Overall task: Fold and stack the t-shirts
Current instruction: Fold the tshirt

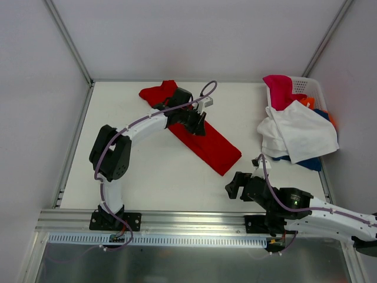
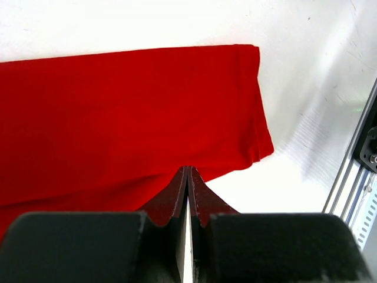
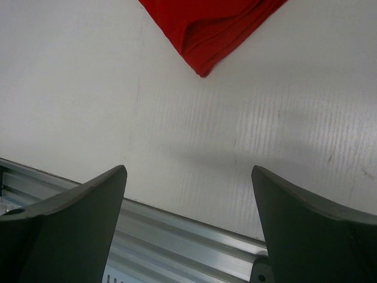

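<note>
The bright red cloth t-shirt (image 1: 212, 148), folded into a long band, lies on the white surface (image 1: 147, 171) from eleven o'clock to centre. The left hand (image 2: 187, 172) is shut above it. The right hand (image 3: 188, 174) hovers with fingers apart at five o'clock.

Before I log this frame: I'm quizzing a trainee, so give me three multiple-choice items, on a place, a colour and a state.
1. Where is the red t-shirt? A floor; B table; C rail.
2. At the basket, the front t-shirt is: A white; B green; C black.
3. The left fingers are: A wide apart; B shut; C out of view.
B, it lies diagonally on the table; A, white cloth drapes the basket's near side; B, they press together above the red cloth.
</note>
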### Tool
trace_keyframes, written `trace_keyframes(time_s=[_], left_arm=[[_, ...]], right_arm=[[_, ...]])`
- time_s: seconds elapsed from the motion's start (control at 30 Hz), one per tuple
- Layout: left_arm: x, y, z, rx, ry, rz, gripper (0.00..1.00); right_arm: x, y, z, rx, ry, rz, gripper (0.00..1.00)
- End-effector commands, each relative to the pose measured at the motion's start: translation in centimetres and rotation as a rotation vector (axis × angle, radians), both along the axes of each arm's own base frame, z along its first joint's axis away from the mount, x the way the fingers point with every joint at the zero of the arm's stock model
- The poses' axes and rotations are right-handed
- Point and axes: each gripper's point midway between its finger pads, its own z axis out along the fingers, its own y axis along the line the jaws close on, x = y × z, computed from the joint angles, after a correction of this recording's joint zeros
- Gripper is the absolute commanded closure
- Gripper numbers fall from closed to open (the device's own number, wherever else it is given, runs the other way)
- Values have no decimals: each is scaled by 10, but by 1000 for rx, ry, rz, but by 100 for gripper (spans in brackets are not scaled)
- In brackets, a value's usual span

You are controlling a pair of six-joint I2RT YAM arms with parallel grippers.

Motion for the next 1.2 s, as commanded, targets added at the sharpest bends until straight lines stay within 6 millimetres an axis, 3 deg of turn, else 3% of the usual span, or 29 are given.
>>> trace_keyframes(time_s=[0.0,0.07,0.23,0.4,0.53,0.67,0.83,1.17], left_arm=[[-12,-22,-2,-26,-23,-48,100],[-15,-32,-5,-20,-27,-67,100],[-8,-42,-38,61,-15,-51,100],[2,-40,-75,132,40,10,100],[14,-34,-93,200,30,61,100],[2,-29,-111,246,122,78,100],[-38,-1,-136,348,242,71,100],[-158,68,-160,571,593,-133,100]], right_arm=[[2,3,1,28,-7,-22,8],[1,3,0,26,-5,-19,8],[1,2,1,26,-9,-27,8],[2,8,9,45,-22,-12,8],[3,9,14,36,-30,-2,8],[4,10,18,32,-39,4,8],[3,6,20,39,-45,-1,8],[5,-14,29,35,-77,-28,7]])
